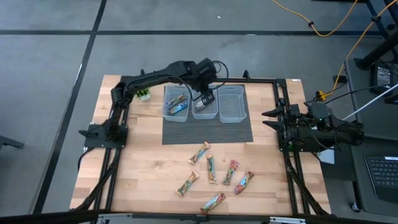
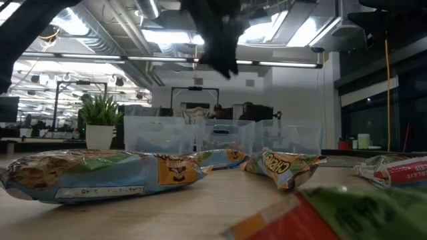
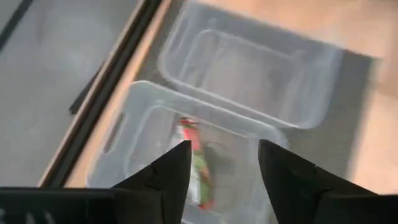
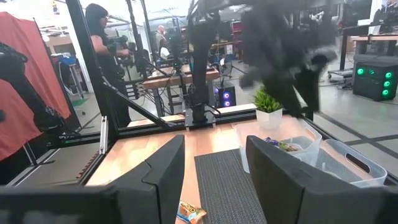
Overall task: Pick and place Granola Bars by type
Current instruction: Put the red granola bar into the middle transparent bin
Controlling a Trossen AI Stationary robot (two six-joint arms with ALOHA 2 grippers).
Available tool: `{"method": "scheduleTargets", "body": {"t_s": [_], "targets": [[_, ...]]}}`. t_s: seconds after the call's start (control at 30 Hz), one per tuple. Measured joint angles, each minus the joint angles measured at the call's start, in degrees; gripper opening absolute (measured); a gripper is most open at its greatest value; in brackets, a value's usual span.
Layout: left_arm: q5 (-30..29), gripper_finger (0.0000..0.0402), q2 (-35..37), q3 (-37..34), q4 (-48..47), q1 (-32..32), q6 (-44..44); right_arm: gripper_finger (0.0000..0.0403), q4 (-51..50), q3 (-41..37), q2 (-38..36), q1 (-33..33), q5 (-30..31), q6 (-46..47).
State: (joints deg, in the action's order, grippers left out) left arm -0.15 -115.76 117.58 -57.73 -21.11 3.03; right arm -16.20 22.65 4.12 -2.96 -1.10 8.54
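Observation:
Three clear bins stand side by side on a dark mat (image 1: 208,130) at the table's far side. My left gripper (image 1: 205,98) hovers open above the middle bin (image 1: 204,112). In the left wrist view a red-green granola bar (image 3: 197,163) lies on that bin's floor, below and between the open fingers of the left gripper (image 3: 221,149). The left bin (image 1: 176,103) holds blue-wrapped bars. The right bin (image 1: 231,103) shows nothing inside. Several bars lie loose on the near half of the table, around (image 1: 211,169). My right gripper (image 1: 268,119) waits open at the table's right edge.
A small potted plant (image 1: 144,94) stands left of the bins. A black frame rail (image 1: 261,79) runs round the table. In the low view the loose bars (image 2: 100,175) fill the foreground before the bins (image 2: 220,137). Bare wood lies between mat and most loose bars.

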Motion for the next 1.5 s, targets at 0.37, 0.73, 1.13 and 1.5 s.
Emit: {"method": "scheduleTargets", "body": {"t_s": [0.37,0.73,1.13,1.5], "targets": [[4.3,0.0184,16.2,7.0,0.5,8.6,4.7,0.0174,-0.5,0.0,0.0,0.0,0.0,0.0],[5.2,0.0184,30.4,7.0,0.1,18.2,1.1,0.0174,-1.2,0.0,0.0,0.0,0.0,0.0],[9.5,0.0185,29.6,6.4,0.1,31.6,3.4,0.0174,-1.2,0.0,0.0,0.0,0.0,0.2],[8.5,0.0184,24.5,6.4,3.4,40.9,6.8,0.0174,-1.3,0.0,0.0,0.0,0.0,0.0]]}}
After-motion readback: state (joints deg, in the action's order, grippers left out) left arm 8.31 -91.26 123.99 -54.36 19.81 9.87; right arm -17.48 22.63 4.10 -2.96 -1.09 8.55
